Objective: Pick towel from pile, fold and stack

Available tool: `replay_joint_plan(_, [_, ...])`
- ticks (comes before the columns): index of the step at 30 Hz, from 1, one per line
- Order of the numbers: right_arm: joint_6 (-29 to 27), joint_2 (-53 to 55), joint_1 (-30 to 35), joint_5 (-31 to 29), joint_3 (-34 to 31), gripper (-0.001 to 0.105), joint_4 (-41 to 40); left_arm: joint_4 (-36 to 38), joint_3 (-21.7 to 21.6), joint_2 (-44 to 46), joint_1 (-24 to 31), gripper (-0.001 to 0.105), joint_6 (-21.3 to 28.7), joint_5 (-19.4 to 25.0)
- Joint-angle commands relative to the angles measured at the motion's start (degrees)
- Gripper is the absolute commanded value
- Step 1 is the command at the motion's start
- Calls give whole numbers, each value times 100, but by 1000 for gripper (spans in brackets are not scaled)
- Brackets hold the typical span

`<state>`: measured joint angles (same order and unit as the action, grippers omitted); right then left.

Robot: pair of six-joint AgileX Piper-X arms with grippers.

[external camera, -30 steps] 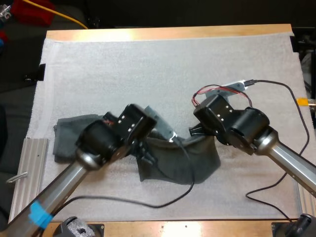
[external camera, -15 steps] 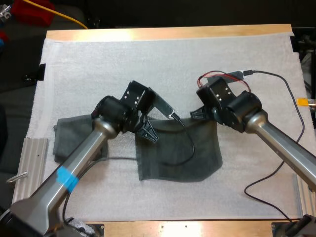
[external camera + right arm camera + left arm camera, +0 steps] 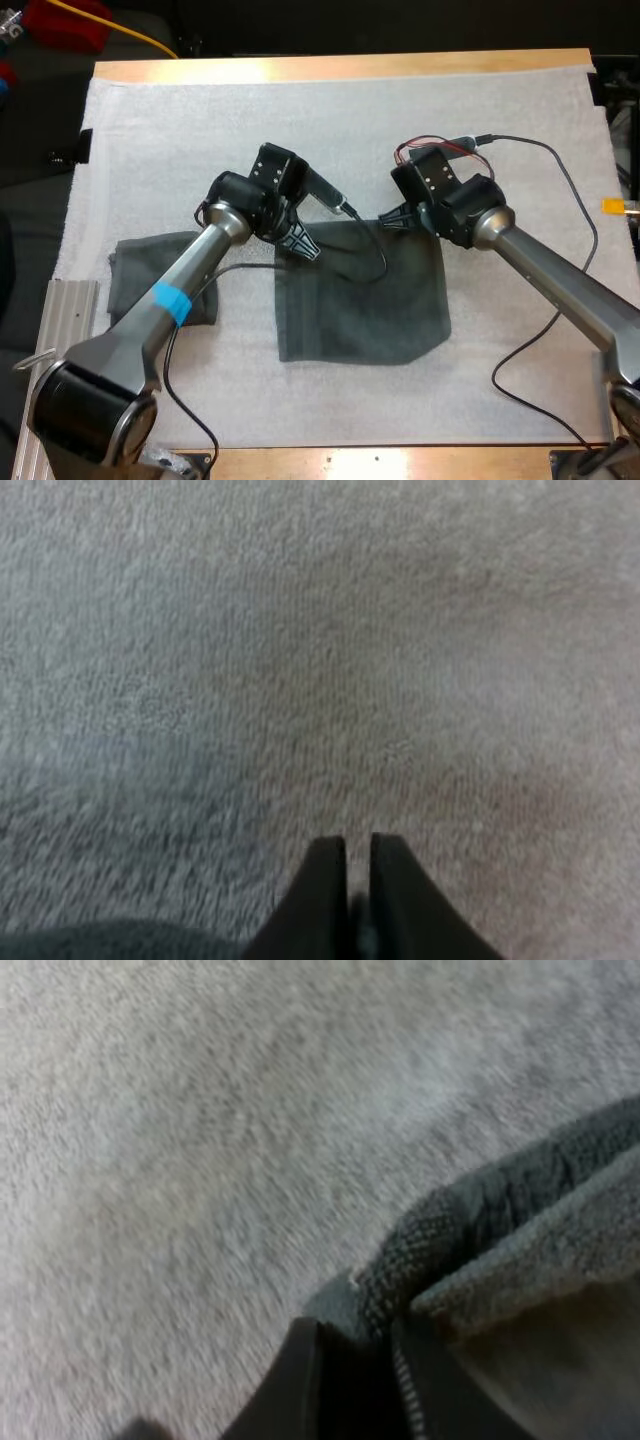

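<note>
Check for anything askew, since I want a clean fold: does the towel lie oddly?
The spread dark grey-green towel held by the left claw and right claw lies slightly skewed on the white mat; its near right corner looks rounded, not square.

The wooden table (image 3: 330, 68) before me is carrying a white mat (image 3: 300, 130). A spread towel (image 3: 370, 310) and a folded towel (image 3: 135, 280) are lying on it.

Bare mat (image 3: 350, 130) beyond spread towel (image 3: 365, 310)

grey-green spread towel (image 3: 365, 305) has its far edge held up off mat (image 3: 400, 120), folded towel (image 3: 140, 275) near it.
</note>
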<state>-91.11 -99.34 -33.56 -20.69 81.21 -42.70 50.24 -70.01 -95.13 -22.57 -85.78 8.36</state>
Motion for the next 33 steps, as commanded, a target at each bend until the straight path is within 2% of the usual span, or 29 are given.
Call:
replay_joint_plan(1, [-60, -55, 43, -9, 15, 1, 52, -150, -14, -14, 61, 0, 40, 41])
replay_joint_plan(9, [-41, -411, 137, -24, 15, 1, 428, -662, -14, -190, 259, 0, 135, -126])
replay_joint_plan(11, [-40, -445, 158, -52, 15, 1, 477, -785, -14, -237, 257, 5, 173, -127])
replay_joint_plan(14, [-40, -483, 195, -140, 15, 1, 616, -907, -14, -285, 257, 23, 172, -70])
replay_joint_plan(17, [-40, -483, 238, -139, 15, 4, 857, -1069, -14, -291, 257, 43, 181, 344])
replay_joint_plan(19, [-40, -483, 273, -139, 15, 11, 1154, -1165, -32, -291, 257, 58, 237, 633])
replay_joint_plan(22, [-40, -483, 309, -189, 15, 24, 1506, -1173, -91, -291, 257, 68, 239, 856])
replay_joint_plan(25, [-69, -483, 307, -519, 15, 42, 1716, -1157, -164, -280, 257, 69, 239, 1065])
replay_joint_plan(26, [-82, -483, 307, -586, 15, 44, 1722, -1147, -184, -278, 257, 69, 239, 1085])
replay_joint_plan(28, [-190, -483, 307, -1001, 15, 58, 1703, -1135, -222, -210, 257, 69, 227, 1141])
replay_joint_plan(30, [-373, -464, 307, -1248, 15, 66, 1621, -1111, -221, -110, 257, 69, 202, 1140])
replay_joint_plan(33, [-669, -363, 307, -1258, 15, 76, 1333, -977, -221, 91, 257, 69, 74, 1118])
